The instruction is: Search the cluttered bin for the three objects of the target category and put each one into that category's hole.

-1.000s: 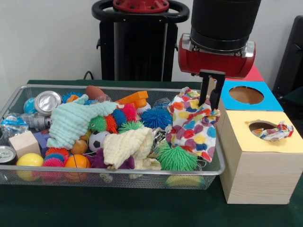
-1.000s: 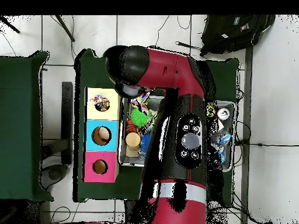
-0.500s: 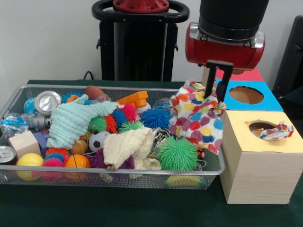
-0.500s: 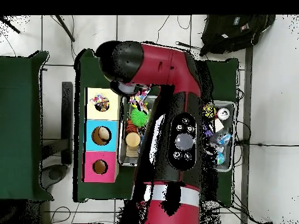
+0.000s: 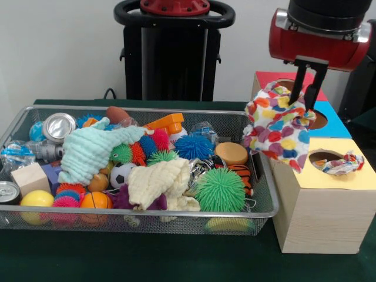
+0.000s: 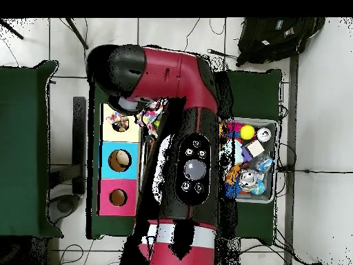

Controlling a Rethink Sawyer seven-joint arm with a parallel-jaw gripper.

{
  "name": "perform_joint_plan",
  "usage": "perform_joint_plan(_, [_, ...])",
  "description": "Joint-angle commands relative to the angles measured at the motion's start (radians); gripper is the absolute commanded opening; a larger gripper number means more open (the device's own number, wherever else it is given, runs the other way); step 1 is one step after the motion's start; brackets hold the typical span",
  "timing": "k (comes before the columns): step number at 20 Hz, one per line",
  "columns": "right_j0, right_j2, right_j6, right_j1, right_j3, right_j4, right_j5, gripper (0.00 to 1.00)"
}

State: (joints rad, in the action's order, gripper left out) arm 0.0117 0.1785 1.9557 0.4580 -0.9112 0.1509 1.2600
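Nearest me, the wire bin (image 5: 141,220) is sitting still, packed with clutter: yellow ball (image 5: 36,200), green spiky ball (image 5: 220,190), cream cloth (image 5: 158,183), mint cloth (image 5: 91,150), cans at the left end. An orange-lidded jar (image 5: 231,153) is now showing at the bin's right end; the cloth was covering that spot a second ago.

Right of the bin, the wooden box with the yellow top (image 5: 322,188) is already holding one patterned cloth (image 5: 339,164), half stuffed in its hole.

Above that, the gripper (image 5: 309,88) is clamped on the polka-dot cloth (image 5: 275,125) and carrying it. Over the last second it's been lifting up and out of the bin and moving toward the boxes; the cloth is now hanging clear over the bin's right rim, beside the yellow box's near corner, not yet over the hole.

Behind: blue box (image 5: 326,119), then red box (image 5: 276,79).

My read: second cloth in transit, needs more travel to line up before release. Trailing fabric could snag the box edge.
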Motion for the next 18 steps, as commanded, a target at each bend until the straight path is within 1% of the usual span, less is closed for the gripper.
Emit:
perform_joint_plan(1, [0.003,0.006,0.32,-0.022,0.016,0.031,0.138,0.0])
perform_joint_plan(6, [-0.022,-0.007,0.307,-0.037,0.061,0.028,0.171,0.0])
perform_joint_plan(8, [-0.028,-0.012,0.305,-0.036,0.05,0.029,0.153,0.0])
perform_joint_plan(10, [-0.037,-0.018,0.308,-0.056,0.072,0.03,0.148,0.0])
perform_joint_plan(13, [-0.046,-0.021,0.308,-0.092,0.127,0.027,0.167,0.0])
perform_joint_plan(15, [-0.047,-0.025,0.316,-0.107,0.137,0.031,0.153,0.0])
perform_joint_plan(18, [-0.039,-0.024,0.334,-0.118,0.128,0.034,0.122,0.0])
